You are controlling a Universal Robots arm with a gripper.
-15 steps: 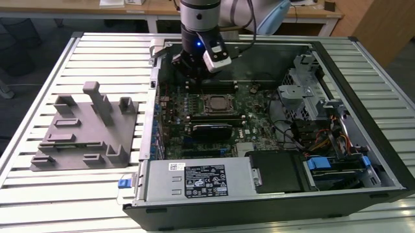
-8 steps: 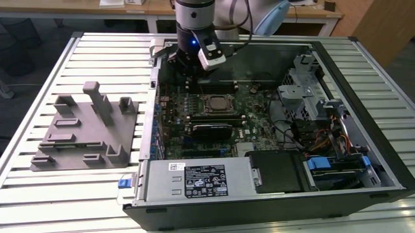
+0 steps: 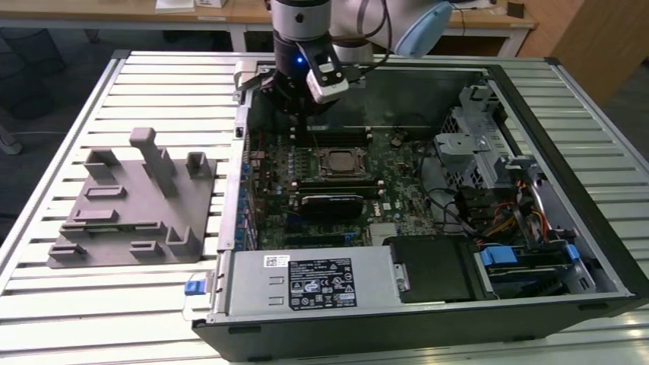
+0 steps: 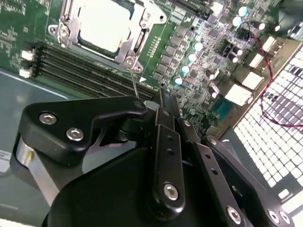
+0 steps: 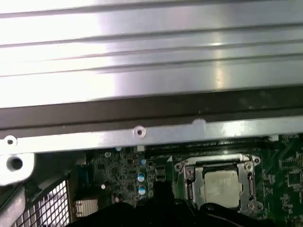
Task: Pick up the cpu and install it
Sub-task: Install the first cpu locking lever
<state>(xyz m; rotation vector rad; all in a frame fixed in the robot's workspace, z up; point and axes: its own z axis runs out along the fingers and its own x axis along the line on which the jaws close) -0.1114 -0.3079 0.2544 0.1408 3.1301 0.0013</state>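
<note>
While the single arm hangs over the open computer case [image 3: 568,251], its gripper [image 3: 302,114] sits low above the far edge of the motherboard [image 3: 406,201], just beyond the socket as the exterior view shows it. One cpu [image 3: 338,162] is in sight, and it already lies flat in the socket frame [image 3: 339,163] near the middle of the board, pale metal top facing up. In both wrist views the same chip appears seated square within its frame: bright and silvery in the second wrist view [image 4: 103,24], duller in the first wrist view [image 5: 223,187]. Being square, it has no long axis; its edges run parallel to the frame and to the memory slots [image 4: 90,71] beside it. The jaws hold nothing that can be seen, and they are pressed together. One grey fixture [image 3: 132,205] rests on the slatted bench [image 3: 61,304], well apart from the case on the exterior view's left. One power supply [image 3: 309,283] fills the near corner of the case
</note>
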